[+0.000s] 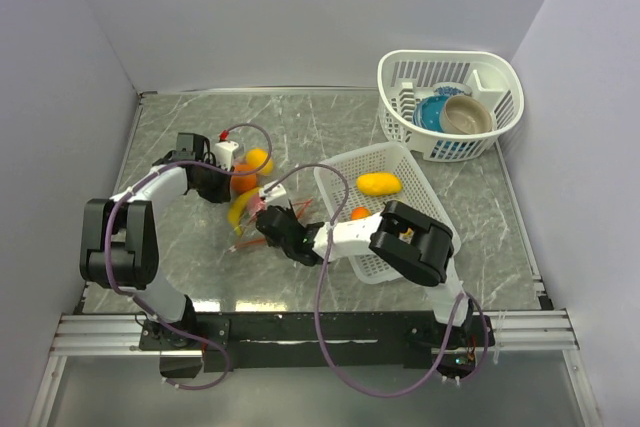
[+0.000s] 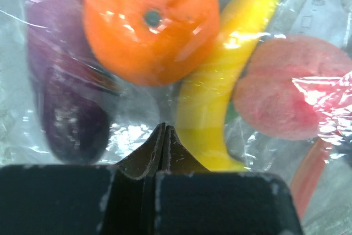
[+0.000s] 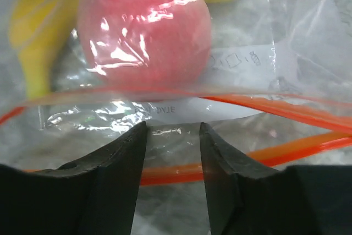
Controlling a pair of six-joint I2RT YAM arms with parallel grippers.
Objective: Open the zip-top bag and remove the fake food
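well, the zip-top bag (image 1: pixel 250 222) lies on the grey marbled table (image 1: pixel 300 127) between the two arms. it is thin, clear, crinkly film full of glare, with a red-orange zip strip (image 3: pixel 286 108) along its rim.

the fake food is smooth, glossy plastic, and five pieces show through the film: a round orange (image 2: pixel 151 23), a round yellow-orange one, a curved yellow banana (image 2: pixel 220 81), a matt pink peach-like fruit (image 3: pixel 144 34) and one long dark purple piece (image 2: pixel 66 97).

the left gripper (image 2: pixel 163 131) has its black fingers pressed flat together, apparently pinching the film at the bag's far end. the right gripper (image 3: pixel 172 136) stands partly open at the zip rim, gripping nothing.

more pieces, among them one yellow-orange (image 1: pixel 378 184) and one orange (image 1: pixel 360 213), sit in the white rectangular mesh basket (image 1: pixel 330 187). a second, rounded white basket (image 1: pixel 450 55) holds two bowls, blue (image 1: pixel 432 112) and tan (image 1: pixel 468 115).
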